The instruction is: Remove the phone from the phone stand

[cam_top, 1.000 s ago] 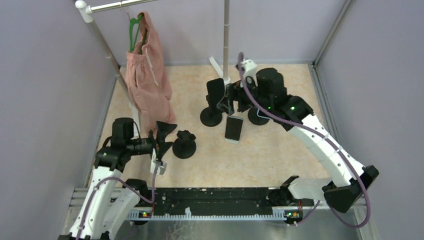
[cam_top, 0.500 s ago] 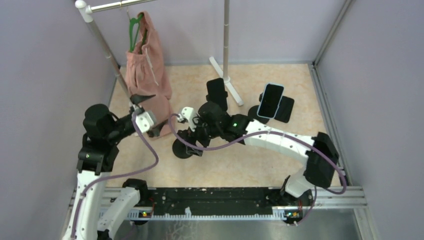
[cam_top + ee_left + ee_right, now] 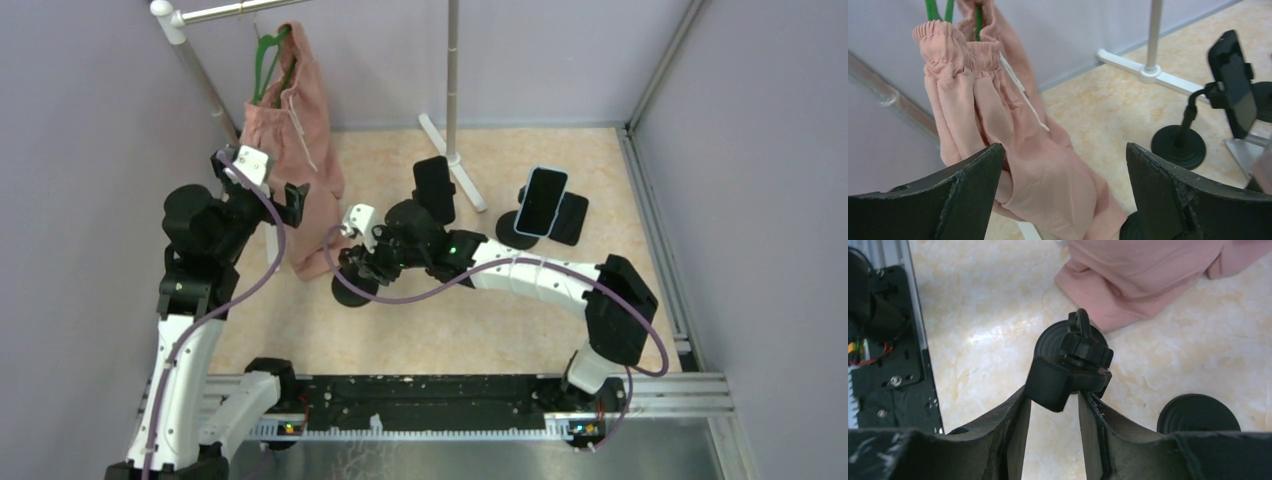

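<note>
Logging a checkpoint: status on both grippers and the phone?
Left gripper open, raised beside pink garment. Right gripper shut on empty stand. Black phone and blue-cased phone both mounted, untouched.

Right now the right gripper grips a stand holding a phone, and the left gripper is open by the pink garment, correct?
No: the stand in the right gripper is empty, per the right wrist view. The left gripper is open by the pink garment.
</note>
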`<state>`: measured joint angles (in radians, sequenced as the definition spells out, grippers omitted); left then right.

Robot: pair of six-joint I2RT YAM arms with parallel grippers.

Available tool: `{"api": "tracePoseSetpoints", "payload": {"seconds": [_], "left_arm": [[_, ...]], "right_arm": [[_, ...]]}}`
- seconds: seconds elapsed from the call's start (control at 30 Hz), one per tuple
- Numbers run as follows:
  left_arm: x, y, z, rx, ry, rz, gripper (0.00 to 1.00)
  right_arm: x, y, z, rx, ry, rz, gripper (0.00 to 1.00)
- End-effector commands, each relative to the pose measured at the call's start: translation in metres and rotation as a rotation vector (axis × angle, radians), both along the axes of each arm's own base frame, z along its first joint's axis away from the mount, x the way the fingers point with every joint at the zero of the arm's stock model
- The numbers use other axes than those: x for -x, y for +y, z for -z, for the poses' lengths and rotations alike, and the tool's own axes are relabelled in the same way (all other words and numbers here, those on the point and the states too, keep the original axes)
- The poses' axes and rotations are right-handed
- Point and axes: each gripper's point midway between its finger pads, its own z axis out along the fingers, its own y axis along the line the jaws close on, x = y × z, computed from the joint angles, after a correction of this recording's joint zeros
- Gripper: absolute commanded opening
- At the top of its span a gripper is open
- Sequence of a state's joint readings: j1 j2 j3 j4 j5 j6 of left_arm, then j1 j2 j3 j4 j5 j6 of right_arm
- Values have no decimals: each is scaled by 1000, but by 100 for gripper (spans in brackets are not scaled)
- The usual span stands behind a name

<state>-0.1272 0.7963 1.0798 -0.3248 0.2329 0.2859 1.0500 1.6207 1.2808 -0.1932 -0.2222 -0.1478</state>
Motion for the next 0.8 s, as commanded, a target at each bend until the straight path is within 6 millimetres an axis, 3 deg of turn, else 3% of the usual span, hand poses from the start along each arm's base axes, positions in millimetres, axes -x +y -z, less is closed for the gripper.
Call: {"api": "tracePoseSetpoints", "payload": {"seconds": [0.0, 0.13, 0.2, 0.3, 0.4, 0.53, 0.67, 0.77], "left_arm": [[-20, 22, 10, 28, 27, -123, 97], [-44, 34, 34, -35, 54, -156, 96], [-58, 49, 40, -58, 43, -199, 95], [-78, 72, 43, -41, 45, -240, 95], [-91, 74, 39, -3, 62, -208, 95], [-90, 56, 22, 9, 44, -102, 97], [-71, 40, -6, 42, -12, -25, 99], [-57, 33, -18, 91, 39, -5, 99]], "right_arm": [[-24, 9, -26, -134, -90, 110, 38], [-31, 14, -31, -171, -85, 154, 32], [-36, 16, -30, -186, -76, 185, 31], [-42, 20, -28, -215, -65, 228, 31], [-48, 29, -27, -240, -52, 248, 31], [-54, 41, -22, -236, -23, 266, 31], [-50, 45, -24, -250, -2, 301, 33], [-38, 42, -30, -254, 3, 319, 38]]}}
